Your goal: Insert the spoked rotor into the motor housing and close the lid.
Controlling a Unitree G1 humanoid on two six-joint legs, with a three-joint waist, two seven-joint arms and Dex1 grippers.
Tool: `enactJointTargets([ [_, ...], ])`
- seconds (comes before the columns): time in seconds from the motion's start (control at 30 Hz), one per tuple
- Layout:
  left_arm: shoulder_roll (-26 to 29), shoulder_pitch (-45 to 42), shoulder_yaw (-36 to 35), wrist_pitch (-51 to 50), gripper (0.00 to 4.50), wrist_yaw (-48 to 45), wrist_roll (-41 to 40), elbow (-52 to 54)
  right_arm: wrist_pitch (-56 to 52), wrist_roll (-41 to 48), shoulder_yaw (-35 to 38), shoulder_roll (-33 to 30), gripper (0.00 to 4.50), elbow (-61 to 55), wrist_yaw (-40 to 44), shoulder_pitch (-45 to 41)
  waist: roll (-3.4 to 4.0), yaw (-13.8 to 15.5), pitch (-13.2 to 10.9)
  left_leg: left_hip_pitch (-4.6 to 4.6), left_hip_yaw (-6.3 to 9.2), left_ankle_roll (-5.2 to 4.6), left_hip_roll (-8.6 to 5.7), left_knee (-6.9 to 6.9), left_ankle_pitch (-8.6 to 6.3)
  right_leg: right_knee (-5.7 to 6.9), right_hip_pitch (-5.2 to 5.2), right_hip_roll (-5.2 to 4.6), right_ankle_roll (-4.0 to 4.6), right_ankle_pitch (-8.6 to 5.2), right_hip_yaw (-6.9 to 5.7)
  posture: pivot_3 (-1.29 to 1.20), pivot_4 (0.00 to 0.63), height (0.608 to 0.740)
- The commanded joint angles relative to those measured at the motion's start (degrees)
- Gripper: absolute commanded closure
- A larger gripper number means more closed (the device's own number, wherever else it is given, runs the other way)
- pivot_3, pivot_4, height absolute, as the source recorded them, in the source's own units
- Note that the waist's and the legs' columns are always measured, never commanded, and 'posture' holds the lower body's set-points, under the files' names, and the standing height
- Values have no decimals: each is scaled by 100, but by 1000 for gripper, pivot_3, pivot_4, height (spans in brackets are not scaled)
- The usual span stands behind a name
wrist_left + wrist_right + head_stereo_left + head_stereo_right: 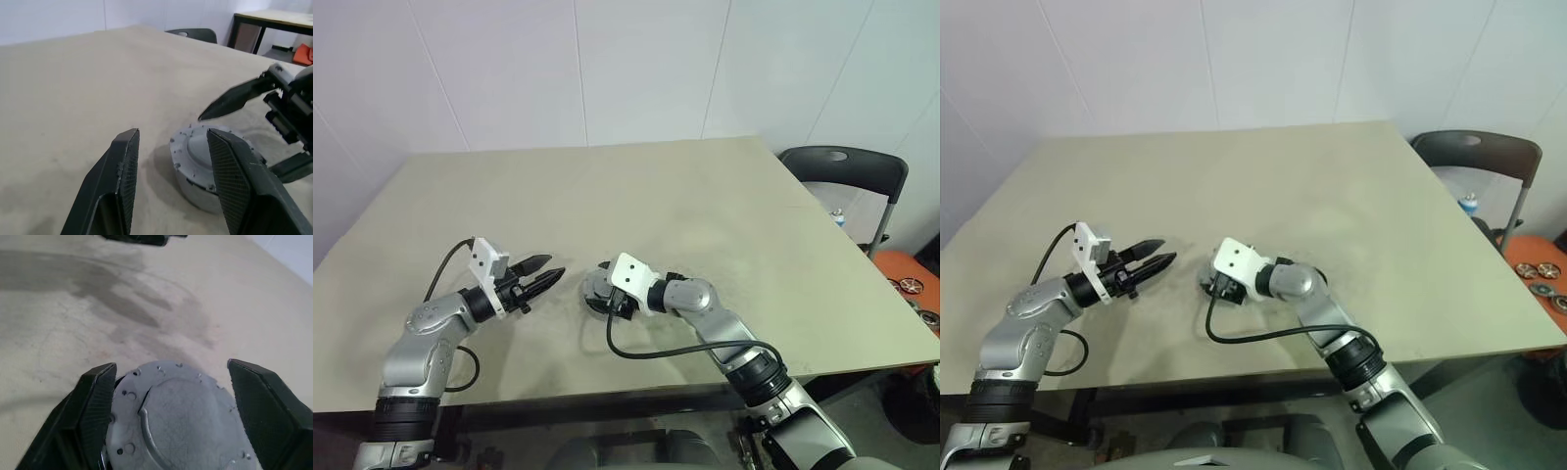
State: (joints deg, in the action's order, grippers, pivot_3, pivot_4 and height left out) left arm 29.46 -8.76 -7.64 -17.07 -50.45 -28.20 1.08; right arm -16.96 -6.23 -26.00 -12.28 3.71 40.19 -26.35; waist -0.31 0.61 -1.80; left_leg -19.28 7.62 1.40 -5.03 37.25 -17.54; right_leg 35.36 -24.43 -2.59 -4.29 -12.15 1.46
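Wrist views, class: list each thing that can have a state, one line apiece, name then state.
Motor housing: closed, grey lid on top, resting on the table.
Left hand: open, empty, fingers apart beside the housing.
Right hand: open, fingers either side of the lid, not clamped.
Folding chair: unfolded, standing past the table.

No readable text, label, brand or number appears on anything.

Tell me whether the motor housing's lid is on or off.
On: a silver lid covers the motor housing; no copper windings show.
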Motion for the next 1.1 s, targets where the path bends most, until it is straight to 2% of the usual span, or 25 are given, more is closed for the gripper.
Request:
enactJointTargets([
  [0.03, -42, -148, -2, 88, 2156, 22, 20, 47, 28, 30, 90, 164, 842, 227, -134, -137, -1, -2, 0, 0, 0, 0, 0, 0, 0, 0, 0, 0, 0, 0, 0, 0, 0, 740],
  [0.47, -160, -255, 49, 214, 2156, -24, 110, -109, -201, 207, 520, 328, 842, 362, -542, -87, -1, -3, 0, 1, 0, 0, 0, 0, 0, 1, 0, 0, 0, 0, 0, 0, 0, 740],
  [0.63, -207, -368, 56, 270, 2156, -36, 157, -246, -150, 113, 460, 163, 842, 345, -525, -64, -1, 13, 1, 0, 0, 0, -1, 2, 0, 1, 1, 0, 0, 0, 0, 0, 0, 740],
  [0.73, -221, -421, 52, 300, 2156, -57, 174, -320, -365, 235, 497, 174, 842, 314, -471, 14, -2, 11, 1, 0, 1, 0, -2, 4, 0, 1, 3, -1, 0, 0, 0, 0, 0, 740],
  [0.9, -247, -399, 23, 333, 2156, -12, 182, -293, -1325, 813, 777, 382, 842, 276, -357, 53, -3, 8, 2, 1, 1, 0, -1, 2, 0, 1, 3, -1, 0, 0, 0, 0, 0, 740],
  [1.1, -222, -275, -16, 353, 2156, 18, 174, -207, -1367, 814, 698, 312, 842, 212, -316, 51, -3, 5, 3, 6, 1, -1, -1, 2, 0, 1, 8, -1, 0, 0, 0, 0, 0, 740],
])
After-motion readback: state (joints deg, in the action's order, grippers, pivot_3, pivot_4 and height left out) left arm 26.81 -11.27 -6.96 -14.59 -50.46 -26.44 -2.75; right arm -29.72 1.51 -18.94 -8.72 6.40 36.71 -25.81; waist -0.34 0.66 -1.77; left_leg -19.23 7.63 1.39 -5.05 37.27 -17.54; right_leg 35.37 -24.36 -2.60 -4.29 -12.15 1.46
